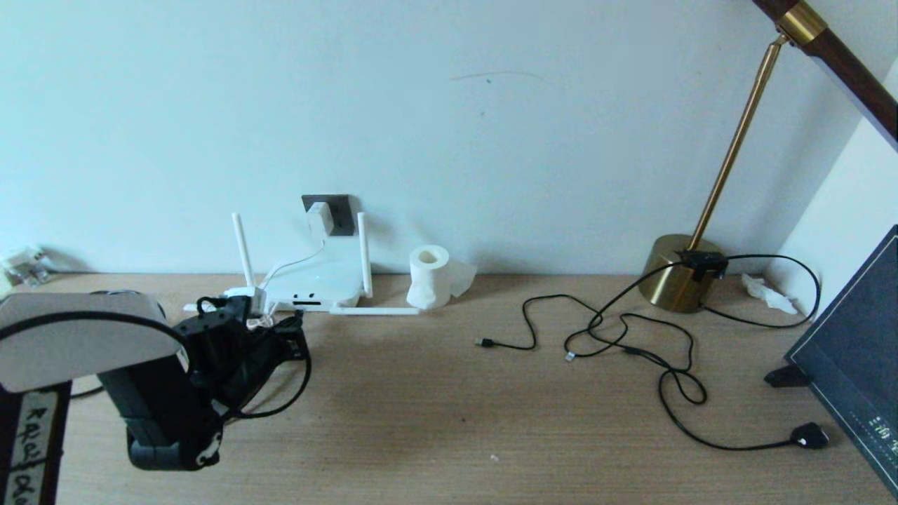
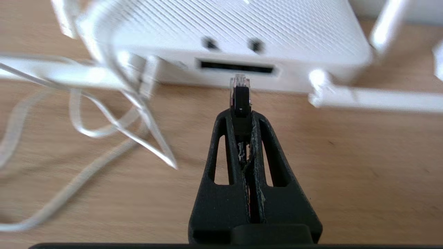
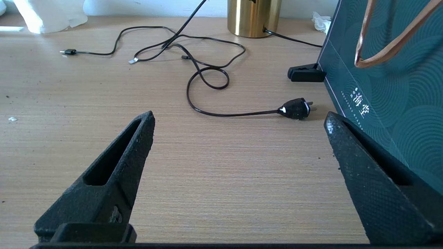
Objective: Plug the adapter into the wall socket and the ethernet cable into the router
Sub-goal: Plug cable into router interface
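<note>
The white router [image 1: 316, 280] lies flat below the dark grey wall socket [image 1: 337, 212], with the white adapter [image 1: 319, 216] sitting on the socket's plate. My left gripper [image 2: 241, 116] is shut on the ethernet cable's black plug [image 2: 240, 98]. The plug's clear tip points at the router's dark port slot [image 2: 237, 66] and stands just short of it. In the head view the left gripper [image 1: 287, 335] is in front of the router, with the black ethernet cable [image 1: 298, 389] looping beneath it. My right gripper [image 3: 238, 117] hangs open over bare table, holding nothing.
The adapter's thin white cord [image 2: 104, 117] loops beside the plug. A router antenna [image 1: 375, 310] lies flat on the table. To the right are a toilet-paper roll [image 1: 429, 275], black USB cords [image 1: 596, 337], a brass lamp base [image 1: 680, 277], its plug [image 1: 810, 435] and a dark green box [image 1: 856, 351].
</note>
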`<state>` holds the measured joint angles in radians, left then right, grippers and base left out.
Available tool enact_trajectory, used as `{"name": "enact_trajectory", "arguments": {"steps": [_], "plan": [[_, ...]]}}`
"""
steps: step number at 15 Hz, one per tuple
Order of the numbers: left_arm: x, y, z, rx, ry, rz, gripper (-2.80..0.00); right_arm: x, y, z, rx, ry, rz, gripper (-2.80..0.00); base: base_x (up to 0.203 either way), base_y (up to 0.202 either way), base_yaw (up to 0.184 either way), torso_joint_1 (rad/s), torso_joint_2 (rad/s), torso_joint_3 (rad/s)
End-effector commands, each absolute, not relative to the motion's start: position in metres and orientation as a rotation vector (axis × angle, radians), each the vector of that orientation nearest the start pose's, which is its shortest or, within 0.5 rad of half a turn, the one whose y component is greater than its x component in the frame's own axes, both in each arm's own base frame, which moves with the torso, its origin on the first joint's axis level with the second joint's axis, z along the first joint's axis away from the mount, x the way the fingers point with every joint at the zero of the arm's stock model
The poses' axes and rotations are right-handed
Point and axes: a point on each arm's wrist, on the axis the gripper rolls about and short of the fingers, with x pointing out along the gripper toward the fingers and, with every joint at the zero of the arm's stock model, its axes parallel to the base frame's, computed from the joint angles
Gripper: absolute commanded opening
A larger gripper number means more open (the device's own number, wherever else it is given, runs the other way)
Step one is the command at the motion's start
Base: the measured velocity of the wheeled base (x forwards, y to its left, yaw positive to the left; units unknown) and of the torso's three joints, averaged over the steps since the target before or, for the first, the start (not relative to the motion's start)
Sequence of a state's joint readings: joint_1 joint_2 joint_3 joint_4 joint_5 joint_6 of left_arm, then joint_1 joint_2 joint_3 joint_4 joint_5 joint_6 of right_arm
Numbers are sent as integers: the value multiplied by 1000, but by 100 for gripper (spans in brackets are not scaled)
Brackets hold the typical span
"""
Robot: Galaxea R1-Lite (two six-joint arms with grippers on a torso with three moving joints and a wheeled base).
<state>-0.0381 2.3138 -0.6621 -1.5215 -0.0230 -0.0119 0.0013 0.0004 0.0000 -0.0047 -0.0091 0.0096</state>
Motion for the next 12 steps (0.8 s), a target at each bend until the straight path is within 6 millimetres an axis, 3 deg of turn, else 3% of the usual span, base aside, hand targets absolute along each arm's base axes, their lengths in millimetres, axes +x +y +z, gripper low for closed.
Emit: {"name": "enact_trajectory", "arguments": {"steps": [1, 4, 12], "plan": [[368, -7, 31, -13, 108, -46, -280, -23, 0, 76, 9, -3, -8, 0, 0, 0, 0, 0, 0, 0], [372, 3, 33, -13, 90, -66, -280, -23, 0, 76, 9, -4, -8, 0, 0, 0, 0, 0, 0, 0], [379, 3, 28, -12, 86, -72, -280, -23, 0, 76, 9, -4, -8, 0, 0, 0, 0, 0, 0, 0]]}}
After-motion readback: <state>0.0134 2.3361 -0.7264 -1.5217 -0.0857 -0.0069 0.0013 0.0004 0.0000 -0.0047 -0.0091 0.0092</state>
